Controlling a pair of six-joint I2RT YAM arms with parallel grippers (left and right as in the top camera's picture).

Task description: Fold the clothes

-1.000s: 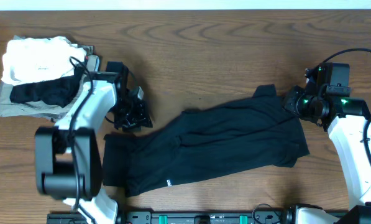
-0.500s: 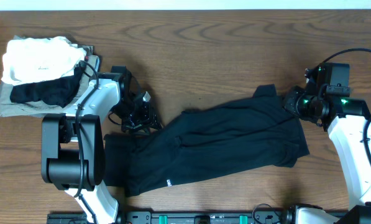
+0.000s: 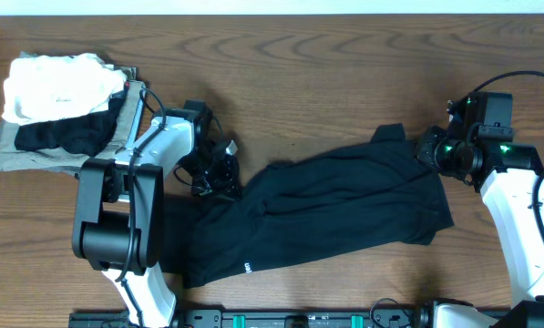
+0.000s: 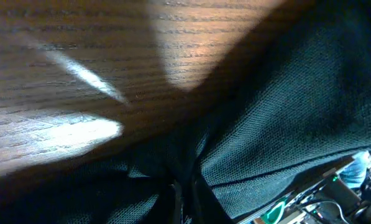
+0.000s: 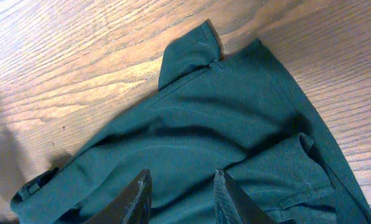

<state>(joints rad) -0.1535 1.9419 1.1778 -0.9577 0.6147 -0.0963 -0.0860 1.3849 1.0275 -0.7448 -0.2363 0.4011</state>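
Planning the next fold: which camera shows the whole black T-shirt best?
Overhead: nearly the whole black T-shirt shows in one frame. Left wrist gives only a dark close-up of its fabric; right wrist only one end.

Table (image 3: 326,73): brown wood-grain top. Far-left corner holds one stack of folded garments: white garment (image 3: 57,87) on top, black garment (image 3: 62,137) beneath it, grey garments (image 3: 16,162) at the base. Black rail (image 3: 281,319) with green parts runs along the near edge.
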